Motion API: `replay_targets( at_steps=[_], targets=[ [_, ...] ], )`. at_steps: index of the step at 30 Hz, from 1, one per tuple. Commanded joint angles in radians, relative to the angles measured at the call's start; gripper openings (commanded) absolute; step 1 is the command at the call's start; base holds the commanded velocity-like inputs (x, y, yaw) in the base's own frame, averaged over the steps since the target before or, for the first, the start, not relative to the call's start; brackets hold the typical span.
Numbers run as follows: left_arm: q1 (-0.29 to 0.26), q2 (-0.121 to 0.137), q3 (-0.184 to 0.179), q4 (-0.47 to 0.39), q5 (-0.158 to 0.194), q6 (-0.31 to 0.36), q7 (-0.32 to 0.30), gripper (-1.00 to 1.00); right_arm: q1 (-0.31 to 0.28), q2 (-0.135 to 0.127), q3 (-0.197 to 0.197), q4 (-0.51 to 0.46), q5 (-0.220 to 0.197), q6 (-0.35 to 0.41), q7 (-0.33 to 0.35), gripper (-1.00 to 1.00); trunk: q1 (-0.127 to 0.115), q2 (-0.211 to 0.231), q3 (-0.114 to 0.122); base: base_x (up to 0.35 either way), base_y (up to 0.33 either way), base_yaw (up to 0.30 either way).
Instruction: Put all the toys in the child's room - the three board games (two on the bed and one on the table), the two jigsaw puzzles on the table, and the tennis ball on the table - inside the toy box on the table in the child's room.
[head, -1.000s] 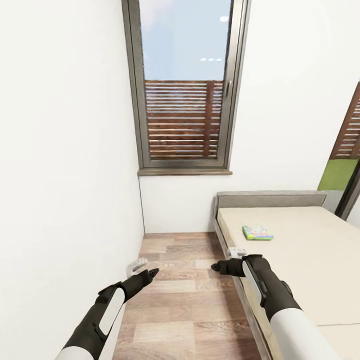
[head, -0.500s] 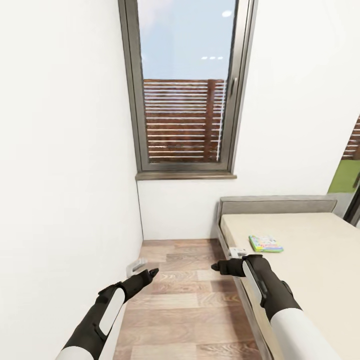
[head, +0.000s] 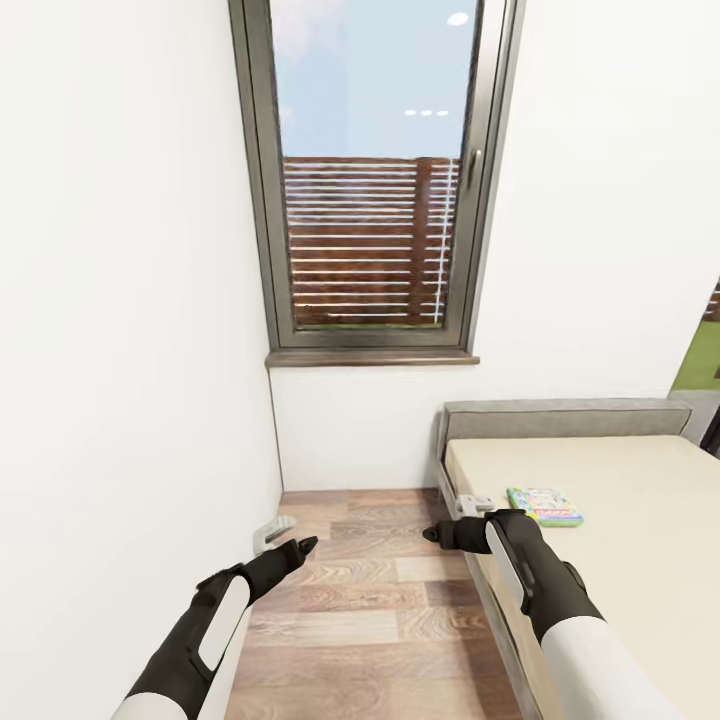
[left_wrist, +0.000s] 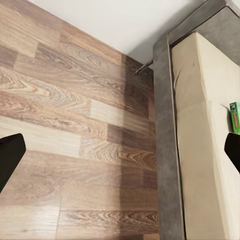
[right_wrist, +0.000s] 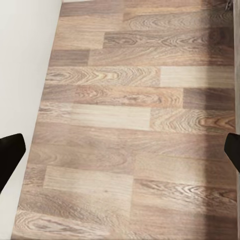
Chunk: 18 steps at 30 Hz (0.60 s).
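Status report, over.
Both tools open, empty: left tool, right tool. One board game on bed, right side. Floor ahead; nothing between.

My head camera looks forward and down a narrow room toward the window (head: 372, 180), with the wood floor (head: 370, 600) below and the bed (head: 620, 500) along the right. My left wrist camera looks down at close range on the same floor (left_wrist: 65, 125) and the bed's near edge (left_wrist: 165, 150). My right wrist camera faces the floor (right_wrist: 135, 125) beside the white wall (right_wrist: 25, 60).
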Motion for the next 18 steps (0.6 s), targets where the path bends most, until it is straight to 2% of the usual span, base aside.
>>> replay_targets(
  at_steps=[1, 18],
  targets=[
    [0.000, -0.001, 0.003, -0.001, 0.005, 0.007, -0.002, 1.00, -0.001, 0.000, -0.001, -0.001, 0.000, 0.005, 0.002, 1.00, 0.000, -0.001, -0.001, 0.069, -0.003, 0.000],
    [-0.001, -0.002, 0.003, -0.001, 0.005, 0.006, -0.002, 1.00, 0.001, -0.004, -0.002, -0.001, -0.003, 0.004, 0.004, 1.00, 0.000, -0.001, -0.001, 0.042, -0.001, 0.000]
  ],
)
